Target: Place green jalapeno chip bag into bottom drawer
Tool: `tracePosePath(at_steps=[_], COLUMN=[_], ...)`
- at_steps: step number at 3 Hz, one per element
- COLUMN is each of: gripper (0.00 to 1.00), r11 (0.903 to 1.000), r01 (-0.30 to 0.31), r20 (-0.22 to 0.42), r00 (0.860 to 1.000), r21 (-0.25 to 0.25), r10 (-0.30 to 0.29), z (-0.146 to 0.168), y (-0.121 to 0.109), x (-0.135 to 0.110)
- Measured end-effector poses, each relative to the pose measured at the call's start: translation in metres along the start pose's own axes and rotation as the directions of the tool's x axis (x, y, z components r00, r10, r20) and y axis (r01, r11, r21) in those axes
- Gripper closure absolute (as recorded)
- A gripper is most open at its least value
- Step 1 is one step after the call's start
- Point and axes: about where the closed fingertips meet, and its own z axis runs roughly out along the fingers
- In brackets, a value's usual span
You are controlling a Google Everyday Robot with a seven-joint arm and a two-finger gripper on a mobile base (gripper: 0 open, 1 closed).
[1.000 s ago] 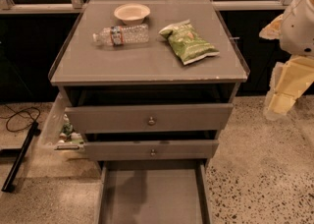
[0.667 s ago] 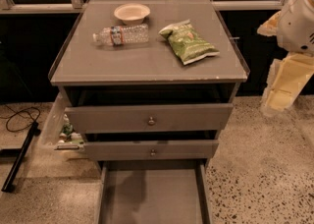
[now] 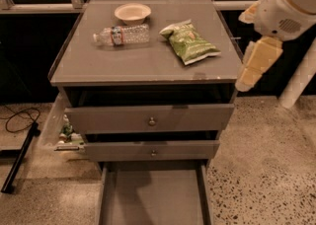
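The task had not visibly begun in effect; the green chip bag (image 3: 190, 43) lay flat on the grey table (image 3: 133, 63), towards its right rear part, angled with one crimped end pointing to the back and the other to the front right edge; nothing touched it. To its left, apart from it, a clear water bottle (image 3: 121, 35) lay on its side, and behind the bottle sat a small pale bowl (image 3: 132, 13). Below the table top, the two upper drawers (image 3: 148, 119) showed their grey knobbed fronts, each pulled out a little; the bottom drawer (image 3: 153, 199) stood pulled well out at the foot of the view, a wide shallow grey tray with nothing seen inside it. So the drawer looked ready to receive the bag, while the grasp, the lift, the carry down and the release all appeared left to do. The robot's white arm (image 3: 289, 2) entered from the upper right corner; its pale yellow gripper (image 3: 245, 78) hung off the table's right side, just beyond the front right corner, pointing down and to the left, near the bag but clear of it and holding nothing; the gripper was spread wide open.
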Motion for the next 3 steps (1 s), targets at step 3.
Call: tracePosePath(at_steps=[3], gripper=[0.00], r11=[0.9993], r01=[-0.007], r20=[0.136], r00=[0.991], r21=[-0.037], r10=[0.012], z=[0.049], y=[-0.064], x=[-0.038])
